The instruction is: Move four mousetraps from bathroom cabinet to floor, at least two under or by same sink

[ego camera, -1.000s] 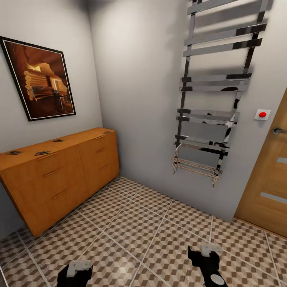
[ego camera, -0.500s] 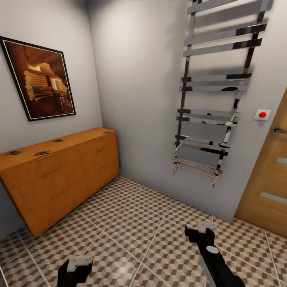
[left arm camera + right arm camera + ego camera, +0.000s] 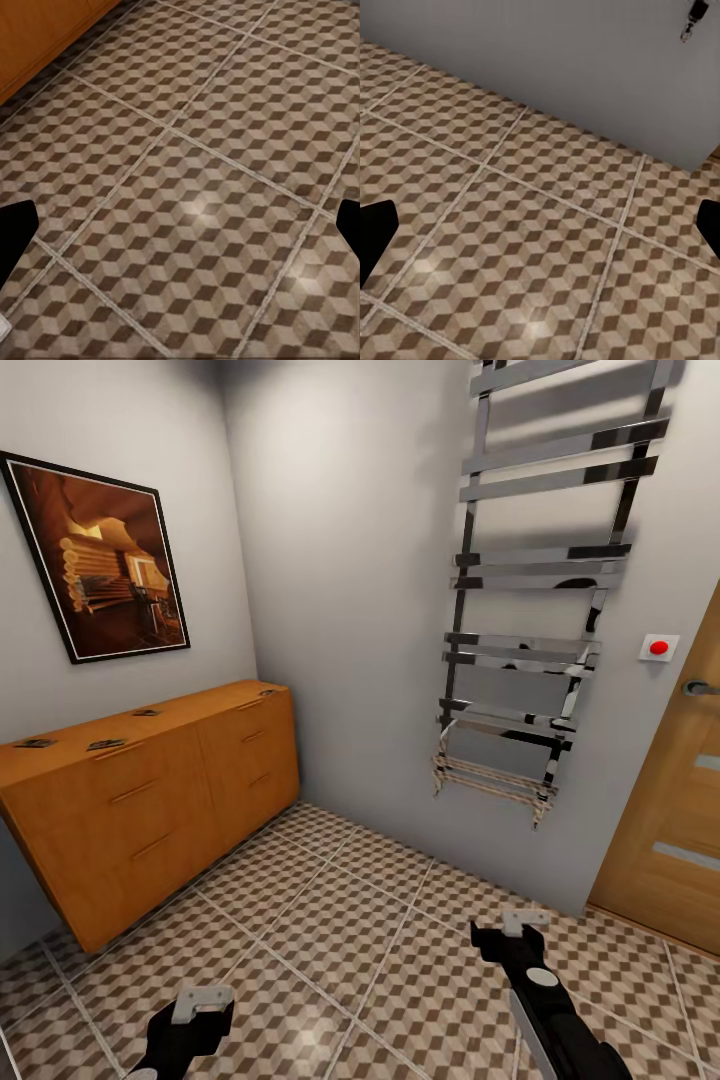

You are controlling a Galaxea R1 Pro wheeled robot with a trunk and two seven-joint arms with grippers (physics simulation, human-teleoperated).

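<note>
Ahead of my right gripper lay bare floor and wall — that arm had stretched forward over the last second, the left gripper barely lifting. Both sets of fingers were spread, empty. Four mousetraps sat untouched atop the cabinet, well beyond the left fingers — I hadn't started fetching.

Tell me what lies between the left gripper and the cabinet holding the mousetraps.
In the head view, only bare cube-patterned bathroom floor lies between the left gripper and the cabinet. The mousetraps rest on the cabinet's top.
</note>
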